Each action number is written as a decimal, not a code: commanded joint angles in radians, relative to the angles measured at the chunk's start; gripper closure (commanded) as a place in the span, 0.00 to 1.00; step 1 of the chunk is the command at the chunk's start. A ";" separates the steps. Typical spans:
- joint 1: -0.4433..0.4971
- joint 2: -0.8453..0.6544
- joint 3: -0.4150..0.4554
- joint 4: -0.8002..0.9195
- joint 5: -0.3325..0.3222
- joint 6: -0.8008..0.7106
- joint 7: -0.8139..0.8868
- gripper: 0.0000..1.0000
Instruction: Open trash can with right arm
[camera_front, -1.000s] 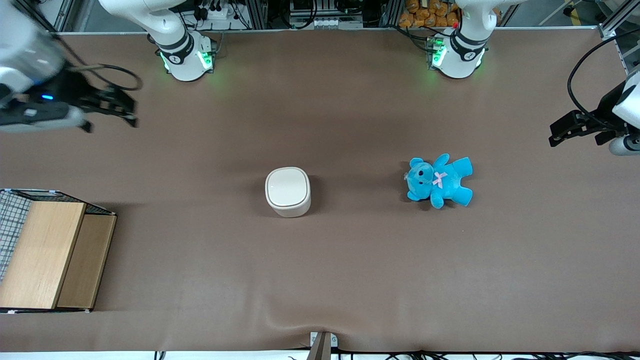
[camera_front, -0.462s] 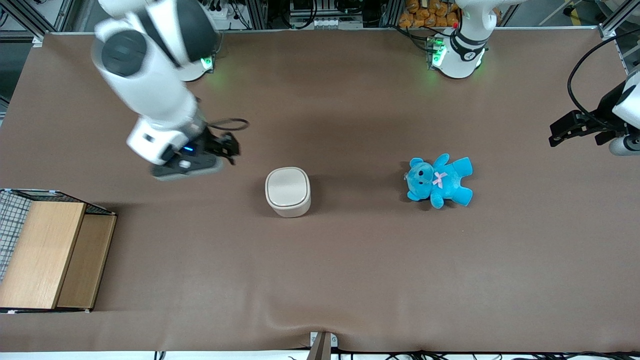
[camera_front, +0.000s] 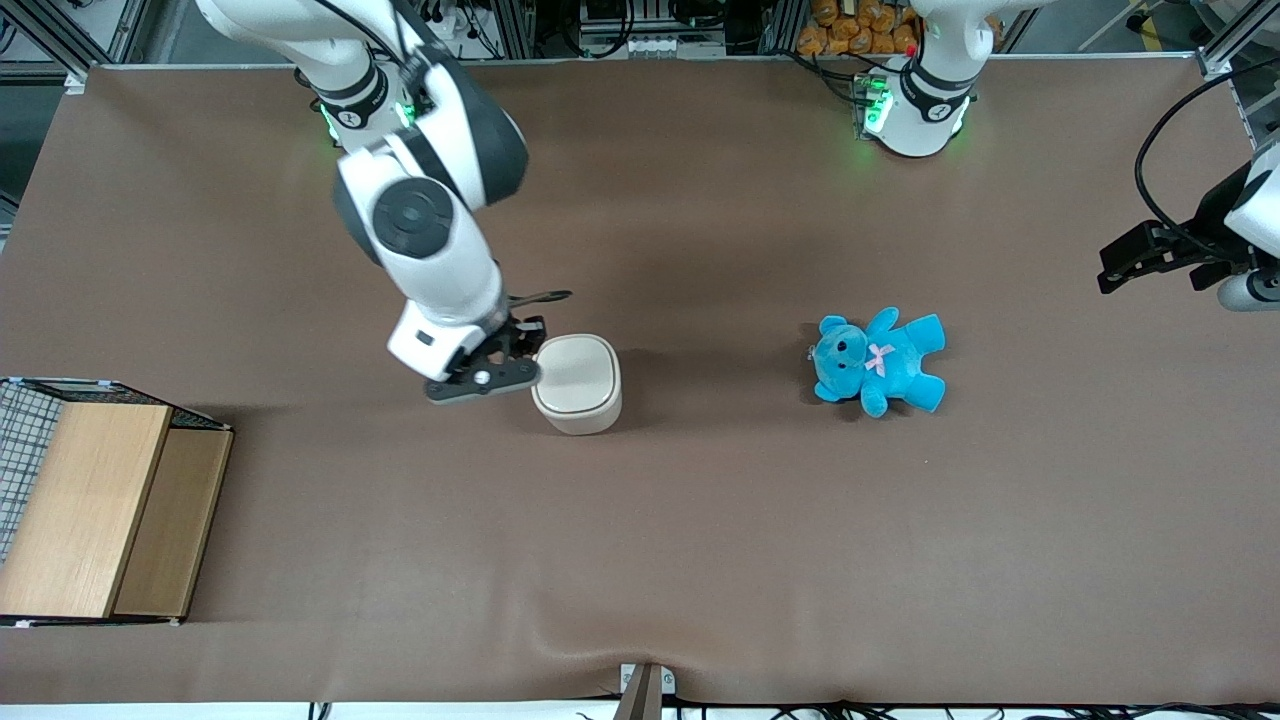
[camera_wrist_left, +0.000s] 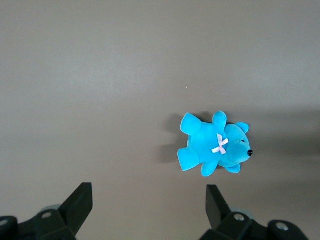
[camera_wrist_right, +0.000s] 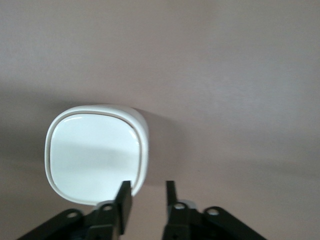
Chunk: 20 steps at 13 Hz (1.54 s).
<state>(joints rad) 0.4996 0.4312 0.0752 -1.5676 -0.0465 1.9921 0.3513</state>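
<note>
Beside end effector (camera_front: 518, 352), lid-shut cream trash can (camera_front: 577, 383)

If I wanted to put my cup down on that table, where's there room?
Plenty: the wide stretch between the trash can and blue teddy bear, or nearer the camera. Crowded only where the open claw hovers beside the can.

My brown matte table (camera_front: 700, 560) carries a small cream-white plastic trash can (camera_front: 576, 383) w/ lid shut, approx mid-table; black two-finger claw (camera_front: 527, 345) sits just beside it. Blue plush teddy (camera_front: 878, 362) lies toward parked arm's end; wooden box w/ wire mesh (camera_front: 95, 505) toward working arm's.
</note>
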 joint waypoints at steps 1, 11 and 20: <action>0.025 0.049 -0.002 0.024 -0.018 0.037 0.023 0.95; 0.033 0.116 -0.008 0.023 -0.019 0.068 0.023 0.96; 0.040 0.150 -0.023 0.021 -0.019 0.119 0.025 0.94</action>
<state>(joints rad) 0.5242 0.5612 0.0646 -1.5632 -0.0490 2.1036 0.3550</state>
